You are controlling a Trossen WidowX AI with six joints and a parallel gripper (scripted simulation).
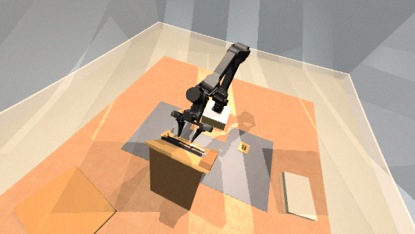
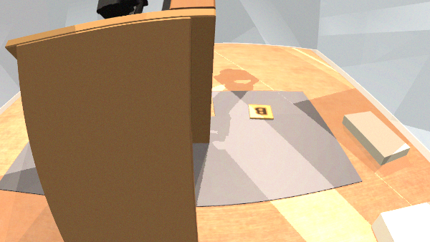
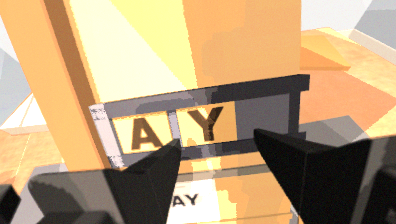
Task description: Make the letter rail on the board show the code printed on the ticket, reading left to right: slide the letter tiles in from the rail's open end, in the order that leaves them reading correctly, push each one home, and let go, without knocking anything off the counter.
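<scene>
In the wrist view the dark letter rail (image 3: 260,89) (image 1: 181,141) lies on the board on top of the brown counter (image 1: 173,176) (image 2: 107,143). It holds two yellow tiles side by side, A (image 3: 142,133) on the left and Y (image 3: 207,122) to its right. The rail's right part is empty. A white ticket (image 3: 200,200) lies below the rail; I read "AY" on it, and its left part is hidden by a finger. My gripper (image 3: 216,139) (image 1: 187,136) is open and empty, just off the rail in front of the Y tile. A yellow B tile (image 1: 244,147) (image 2: 261,111) lies flat on the grey mat (image 1: 242,180) (image 2: 279,157).
An orange block (image 1: 209,157) sits at the counter's right end. The arm's white base block (image 1: 217,117) stands behind the counter. A beige slab (image 1: 299,195) (image 2: 374,137) lies right of the mat, and an orange panel (image 1: 62,204) lies front left. Clear walls ring the floor.
</scene>
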